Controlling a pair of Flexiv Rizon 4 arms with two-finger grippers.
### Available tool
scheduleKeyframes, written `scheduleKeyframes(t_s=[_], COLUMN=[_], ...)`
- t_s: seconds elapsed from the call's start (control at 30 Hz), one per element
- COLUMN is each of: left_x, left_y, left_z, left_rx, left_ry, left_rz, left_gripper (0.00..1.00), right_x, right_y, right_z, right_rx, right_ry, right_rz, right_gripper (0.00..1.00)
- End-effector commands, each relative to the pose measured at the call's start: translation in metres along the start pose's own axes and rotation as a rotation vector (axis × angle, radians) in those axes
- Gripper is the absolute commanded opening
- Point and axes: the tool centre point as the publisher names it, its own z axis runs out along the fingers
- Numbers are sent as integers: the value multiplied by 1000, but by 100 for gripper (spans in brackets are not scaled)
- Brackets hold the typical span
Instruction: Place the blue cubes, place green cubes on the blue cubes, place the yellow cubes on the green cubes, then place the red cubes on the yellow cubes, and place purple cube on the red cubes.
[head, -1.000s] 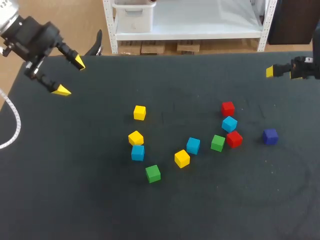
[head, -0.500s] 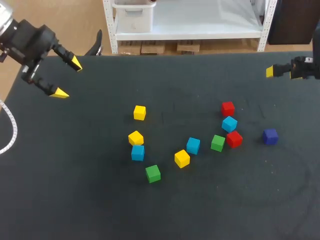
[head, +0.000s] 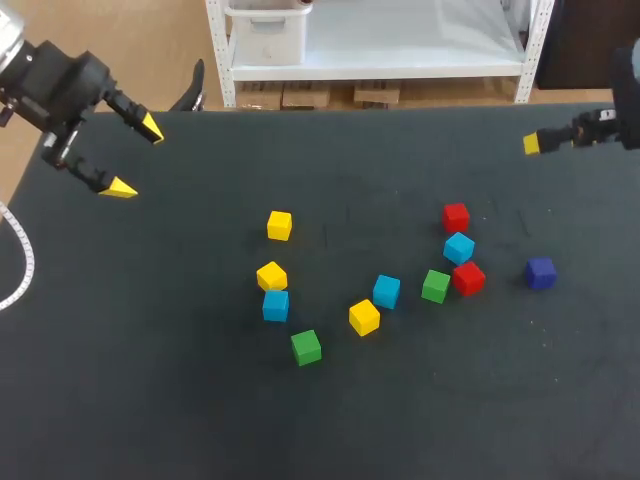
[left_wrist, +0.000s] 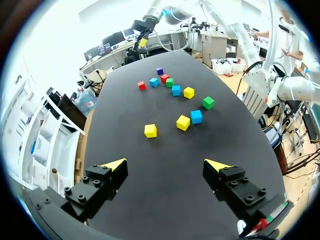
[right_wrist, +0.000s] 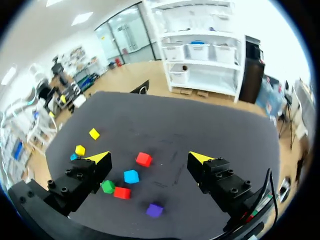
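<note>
Eleven cubes lie scattered mid-table, none stacked. At the left are a yellow cube (head: 279, 225), a second yellow cube (head: 271, 275) touching a blue cube (head: 275, 305), and a green cube (head: 306, 347). In the middle sit a third yellow cube (head: 364, 317) and a blue cube (head: 386, 291). At the right are a green cube (head: 435, 286), two red cubes (head: 467, 278) (head: 455, 217), a blue cube (head: 458, 247) and the purple cube (head: 540, 272). My left gripper (head: 135, 157) hangs open over the far-left corner, holding nothing. My right gripper (right_wrist: 149, 158) is open and empty at the far right, beyond the red cubes (right_wrist: 144, 159).
The black table (head: 180, 400) has wide bare room along its near side and at the left. The far edge (head: 380, 110) runs just behind both grippers. In the left wrist view all the cubes lie well ahead of the left gripper (left_wrist: 167, 165).
The left gripper drew slightly left and back, then held. The right gripper shifted a little to the left. No cube has moved.
</note>
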Motion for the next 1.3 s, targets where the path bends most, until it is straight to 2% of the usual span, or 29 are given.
scheduleKeyframes(t_s=[0.03,0.17,0.23,0.3,0.93,0.97,1.03,1.17,1.23,1.3], left_x=[0,0,0,0,0,0,0,0,0,0], left_y=[0,0,0,0,0,0,0,0,0,0], left_z=[0,0,0,0,0,0,0,0,0,0], left_rx=[-2,-2,-2,-2,-2,-2,-2,-2,-2,-2], left_ry=[0,0,0,0,0,0,0,0,0,0], left_rz=[2,2,2,2,2,2,2,2,2,2], left_gripper=[100,100,100,100,100,100,100,100,100,100], right_x=[-13,-13,-5,1,1,-6,-16,-27,-27,-26], right_y=[-14,-14,-10,-8,-8,-4,6,30,42,56], right_z=[12,13,11,10,10,12,19,34,39,41], right_rx=[-363,-539,-678,-775,-775,-764,-770,-796,-812,-840], right_ry=[164,304,413,455,455,448,493,630,645,623], right_rz=[-398,-673,-827,-873,-873,-977,-1148,-1440,-1550,-1657], right_gripper=[100,100,100,100,100,100,100,100,100,100])
